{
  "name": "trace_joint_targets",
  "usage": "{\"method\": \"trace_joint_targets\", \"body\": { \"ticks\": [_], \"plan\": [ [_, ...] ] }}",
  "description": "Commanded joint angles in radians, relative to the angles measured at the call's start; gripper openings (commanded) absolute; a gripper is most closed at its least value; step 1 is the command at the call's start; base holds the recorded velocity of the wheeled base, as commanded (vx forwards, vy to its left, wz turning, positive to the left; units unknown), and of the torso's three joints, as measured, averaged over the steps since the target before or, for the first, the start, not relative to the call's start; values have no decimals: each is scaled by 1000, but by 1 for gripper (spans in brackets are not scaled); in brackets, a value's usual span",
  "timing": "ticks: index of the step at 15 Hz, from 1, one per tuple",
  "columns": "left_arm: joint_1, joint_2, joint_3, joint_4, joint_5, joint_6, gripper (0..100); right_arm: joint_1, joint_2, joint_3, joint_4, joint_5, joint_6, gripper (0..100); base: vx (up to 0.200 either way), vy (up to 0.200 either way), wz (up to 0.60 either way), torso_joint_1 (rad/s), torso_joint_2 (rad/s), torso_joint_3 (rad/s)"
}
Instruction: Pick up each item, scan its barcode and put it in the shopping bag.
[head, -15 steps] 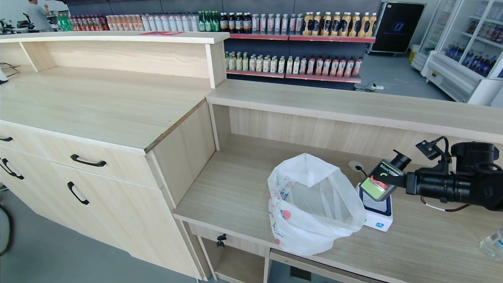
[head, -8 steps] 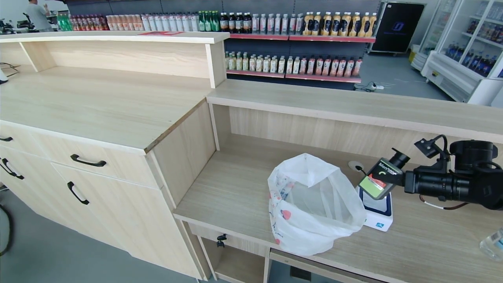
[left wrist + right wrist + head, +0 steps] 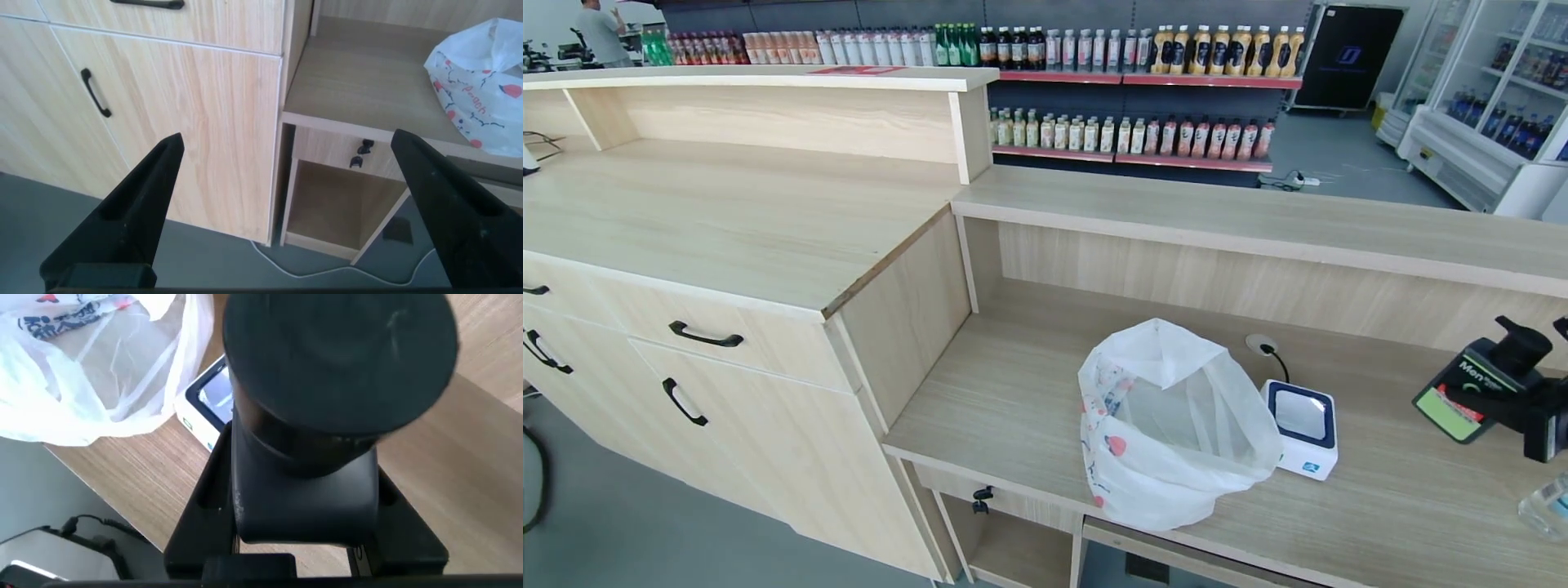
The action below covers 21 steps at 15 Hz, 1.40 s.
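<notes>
Dark bottle [image 3: 1450,400] | clamped in right gripper [image 3: 1494,394], above counter [image 3: 1380,506], at 3 o'clock of barcode scanner [image 3: 1303,425], well apart | left gripper [image 3: 286,155]: fingers apart, holding nothing | advice: face barcode squarely to scanner window, then release low over shopping bag [image 3: 1176,425] at scanner's 9 o'clock.

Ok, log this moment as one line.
right tool: shut on black bottle, held right of scanner | left tool: open, high by cabinet | shopping bag: open, beside scanner
</notes>
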Motion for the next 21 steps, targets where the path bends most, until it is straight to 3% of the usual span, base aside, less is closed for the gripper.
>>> {"method": "trace_joint_targets", "body": {
  "ticks": [1, 3, 4, 5, 6, 7, 9, 13, 15, 17, 19, 21],
  "plan": [
    [0, 1, 0, 0, 0, 0, 100, -40, -156, 36, 12, -3, -7, 0, 0, 0, 0, 0, 0, 0],
    [0, 1, 0, 0, 0, 0, 100, 19, -190, 36, 9, -10, 16, 0, 0, 0, 600, 2, 5, 0],
    [0, 1, 0, 0, 0, 0, 100, 76, -199, 33, 4, -49, 74, 0, 0, 0, 600, -2, 2, -2],
    [0, 1, 0, 0, 0, 0, 100, 171, -202, 22, 0, -156, 151, 0, 0, 0, 600, -7, 2, 12],
    [0, 1, 0, 0, 0, 0, 100, 171, -202, 22, 0, -156, 151, 0, 0, 0, 600, 2, -2, 2],
    [0, 1, 0, 0, 0, 0, 100, 365, -177, 0, -60, -348, 270, 0, 0, 0, 600, 12, 2, 7],
    [0, 1, 0, 0, 0, 0, 100, 466, -72, 7, -112, -385, 302, 0, 0, 0, 0, 0, 0, 0],
    [0, 1, 0, -2, 0, 0, 100, 478, 149, 20, -273, -375, 235, 0, 0, 0, 0, 0, 0, 0],
    [0, 1, 0, 0, 0, 0, 100, 450, 228, 31, -336, -265, 229, 0, 0, 0, 0, 0, 0, 0],
    [0, 1, 0, 0, 0, 1, 100, 403, 307, 33, -368, -156, 131, 0, 0, 0, 0, 0, 0, 0],
    [0, 1, 0, 0, 0, 0, 100, 360, 381, 22, -370, -131, 9, 0, 0, 0, 0, 0, 0, 0],
    [0, 1, 0, 0, 0, 0, 100, 345, 433, -10, -373, -107, -6, 0, 0, 0, 0, 0, 0, 0]
  ]
}}
